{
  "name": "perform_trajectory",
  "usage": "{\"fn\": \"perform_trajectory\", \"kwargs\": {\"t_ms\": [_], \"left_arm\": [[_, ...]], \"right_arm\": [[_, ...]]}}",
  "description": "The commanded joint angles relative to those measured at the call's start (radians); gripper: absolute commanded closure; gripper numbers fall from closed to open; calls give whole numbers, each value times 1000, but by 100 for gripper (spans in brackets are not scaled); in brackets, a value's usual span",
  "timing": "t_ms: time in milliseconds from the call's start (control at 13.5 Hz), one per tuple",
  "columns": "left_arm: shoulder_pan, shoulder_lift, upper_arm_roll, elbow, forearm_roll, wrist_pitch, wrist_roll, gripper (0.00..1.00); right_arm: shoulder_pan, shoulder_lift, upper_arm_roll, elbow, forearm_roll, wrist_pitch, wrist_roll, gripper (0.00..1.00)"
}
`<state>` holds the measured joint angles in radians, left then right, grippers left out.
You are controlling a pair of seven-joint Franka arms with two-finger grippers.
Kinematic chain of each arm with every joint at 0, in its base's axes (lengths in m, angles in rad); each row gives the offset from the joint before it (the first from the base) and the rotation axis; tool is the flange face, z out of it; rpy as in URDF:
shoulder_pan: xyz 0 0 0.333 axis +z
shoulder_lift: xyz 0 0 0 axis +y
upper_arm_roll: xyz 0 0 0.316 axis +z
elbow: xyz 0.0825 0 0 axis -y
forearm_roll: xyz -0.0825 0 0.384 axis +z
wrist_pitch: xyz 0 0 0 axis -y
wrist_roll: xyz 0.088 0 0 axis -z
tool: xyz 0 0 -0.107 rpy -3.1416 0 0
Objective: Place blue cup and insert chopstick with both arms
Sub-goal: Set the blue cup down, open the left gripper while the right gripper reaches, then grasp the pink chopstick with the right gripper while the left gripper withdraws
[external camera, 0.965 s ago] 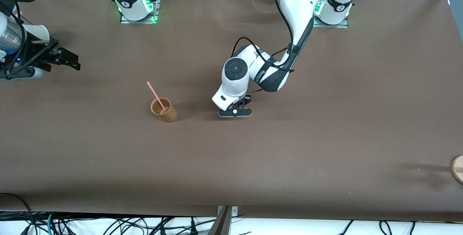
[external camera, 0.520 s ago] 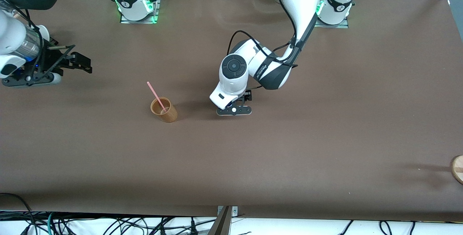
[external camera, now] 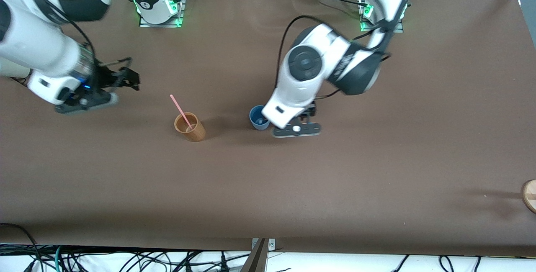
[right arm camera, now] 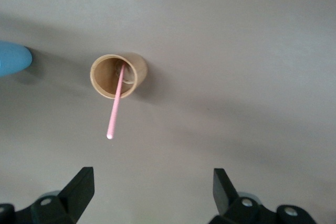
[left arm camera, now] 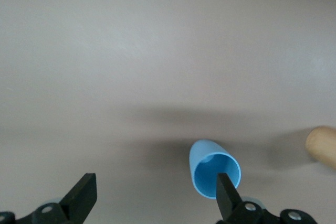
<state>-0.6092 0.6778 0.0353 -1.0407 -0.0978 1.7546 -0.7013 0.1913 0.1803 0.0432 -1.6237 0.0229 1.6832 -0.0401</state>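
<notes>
From the front, the blue cup (external camera: 258, 118) stands upright on the table (external camera: 377, 171) about midway along it, beside the brown cup (external camera: 190, 127), which sits toward the right arm's end. The pink chopstick (external camera: 181, 111) leans in the brown cup, its free end pointing away from the camera. The left gripper (external camera: 302, 122) hangs just off the blue cup, on the side toward its own arm's end of the table; its fingers are hidden under the wrist here. The right gripper (external camera: 125, 78) hovers over bare table toward its own end, well apart from both cups.

In the left wrist view the left gripper (left arm camera: 152, 198) has its fingers spread wide with nothing between them, and the blue cup (left arm camera: 214, 168) sits free on the table, one finger (left arm camera: 227, 192) overlapping its rim in the picture.

In the right wrist view the right gripper (right arm camera: 149, 190) is also spread and empty, looking down on the brown cup (right arm camera: 113, 75) with the chopstick (right arm camera: 115, 102) in it.

The cup looks placed, so the chopstick step is in hand. Next, I judge, the right gripper must close on the stick's free end, lift it clear and lower it into the blue cup
</notes>
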Motion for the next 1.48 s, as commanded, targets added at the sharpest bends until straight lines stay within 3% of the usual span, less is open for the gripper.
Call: {"fn": "perform_trajectory", "kwargs": {"t_ms": [0, 74, 148, 371, 668, 742, 965, 1262, 1336, 1410], "left_arm": [[77, -131, -6, -77, -22, -46, 46, 0], [107, -174, -8, -105, -25, -56, 74, 0], [141, -213, -9, -126, -23, -87, 112, 0], [279, -299, -25, -148, -22, -213, 293, 0], [439, -397, -35, -194, -22, -285, 436, 0], [466, -406, -35, -196, -22, -299, 466, 0], [552, -452, -37, -240, -22, -328, 551, 0], [634, -540, -37, -308, -13, -326, 689, 0], [635, -558, -37, -335, -4, -331, 697, 0], [637, -567, -37, -358, 1, -331, 704, 0]], "right_arm": [[56, 91, -3, 27, 14, 47, 5, 1], [68, 125, -3, 27, 15, 85, 6, 3], [80, 151, -3, 25, 17, 116, 8, 17], [93, 217, -3, -5, 18, 127, 20, 26], [122, 240, -3, -74, 20, 174, 20, 36], [131, 240, -3, -77, 20, 176, 20, 45], [131, 240, -3, -80, 18, 171, 20, 53], [134, 251, -3, -103, 18, 173, 9, 55], [131, 254, -3, -104, 17, 177, 6, 65], [132, 257, -3, -97, 18, 184, 8, 85]]}}
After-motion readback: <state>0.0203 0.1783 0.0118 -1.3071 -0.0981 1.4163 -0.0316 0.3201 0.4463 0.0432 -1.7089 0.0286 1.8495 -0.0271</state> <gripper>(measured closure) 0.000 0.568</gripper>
